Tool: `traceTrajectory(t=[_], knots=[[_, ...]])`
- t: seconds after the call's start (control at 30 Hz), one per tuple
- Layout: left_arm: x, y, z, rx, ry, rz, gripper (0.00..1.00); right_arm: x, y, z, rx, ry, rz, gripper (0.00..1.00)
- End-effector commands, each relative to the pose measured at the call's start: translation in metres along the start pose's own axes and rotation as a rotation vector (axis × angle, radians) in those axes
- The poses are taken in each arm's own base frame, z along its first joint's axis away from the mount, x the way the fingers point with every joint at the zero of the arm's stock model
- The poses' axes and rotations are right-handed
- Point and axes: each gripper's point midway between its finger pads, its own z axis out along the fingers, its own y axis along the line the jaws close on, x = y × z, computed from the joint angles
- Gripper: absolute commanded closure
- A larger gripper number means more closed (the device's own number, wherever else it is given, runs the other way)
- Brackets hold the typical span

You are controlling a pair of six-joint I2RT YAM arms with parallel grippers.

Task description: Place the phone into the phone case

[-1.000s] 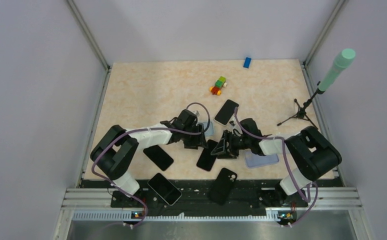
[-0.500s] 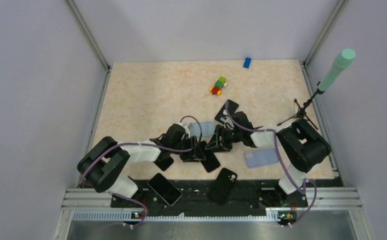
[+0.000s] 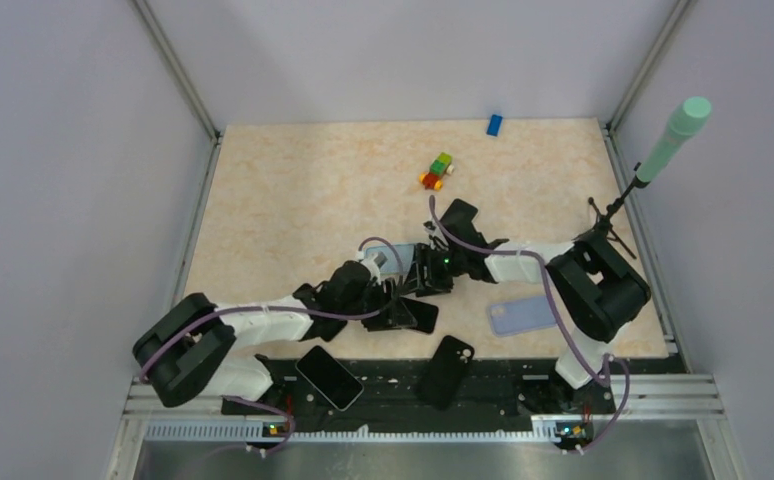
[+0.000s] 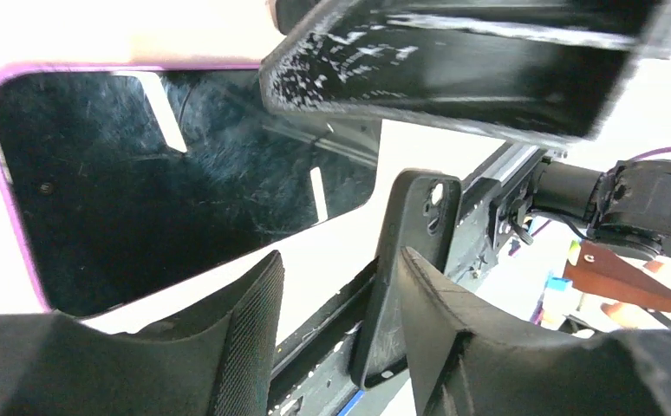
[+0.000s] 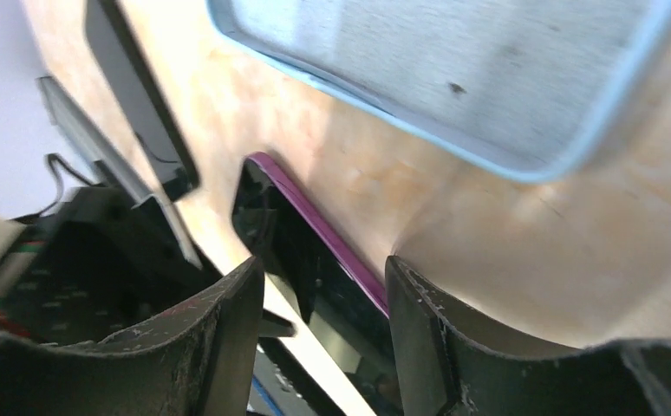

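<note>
A black-screened phone with a purple rim [image 4: 167, 191] lies flat on the table near the front middle [image 3: 425, 316]. My left gripper [image 4: 341, 338] is open just over its near edge, with nothing between the fingers [image 3: 400, 303]. My right gripper [image 5: 323, 338] is also open, and its fingers straddle the phone's purple edge [image 5: 315, 260] from the other side [image 3: 418, 283]. A light-blue phone case [image 5: 453, 78] lies open side up just beyond the phone [image 3: 391, 258]. The arms hide most of the phone in the top view.
A lavender case [image 3: 521, 315] lies at the front right. A black case [image 3: 446, 368] and another phone [image 3: 328, 377] rest on the front rail. A third phone [image 3: 456, 218] lies under the right arm. Toy blocks [image 3: 437, 171], a blue block [image 3: 494, 124] and a microphone stand [image 3: 603, 225] are farther back.
The left gripper has drawn back toward the front edge. The right gripper has swung left and away from the lavender case to meet it over the purple-rimmed phone.
</note>
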Motion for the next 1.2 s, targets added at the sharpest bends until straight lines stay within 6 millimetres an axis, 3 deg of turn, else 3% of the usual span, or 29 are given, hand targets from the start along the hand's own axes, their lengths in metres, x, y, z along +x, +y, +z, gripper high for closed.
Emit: traceTrajectory(t=[0.0,0.17,0.33,0.5,0.67,0.83,1.17], knots=[[-0.028,-0.021,-0.022,0.02,-0.136,0.117,0.45,0.004,-0.035,-0.026,0.218,-0.047,-0.027,0.46],[-0.049,-0.019,-0.048,-0.077,-0.232,0.208,0.38,0.002,-0.035,-0.053,0.221,-0.111,-0.007,0.45],[-0.065,0.018,-0.069,-0.251,-0.267,0.209,0.29,0.023,-0.042,-0.067,0.204,-0.101,0.033,0.45],[-0.075,0.044,-0.078,-0.274,-0.226,0.132,0.27,0.049,-0.05,-0.07,0.168,-0.073,0.093,0.45],[-0.078,0.052,-0.071,-0.209,-0.149,0.078,0.27,0.061,-0.044,-0.063,0.076,-0.061,0.144,0.45],[-0.077,0.057,-0.058,-0.143,-0.076,0.041,0.27,0.059,-0.04,-0.053,0.021,-0.054,0.174,0.45],[-0.07,0.046,-0.023,0.082,0.038,-0.065,0.32,0.06,-0.042,-0.041,-0.008,-0.034,0.206,0.45]])
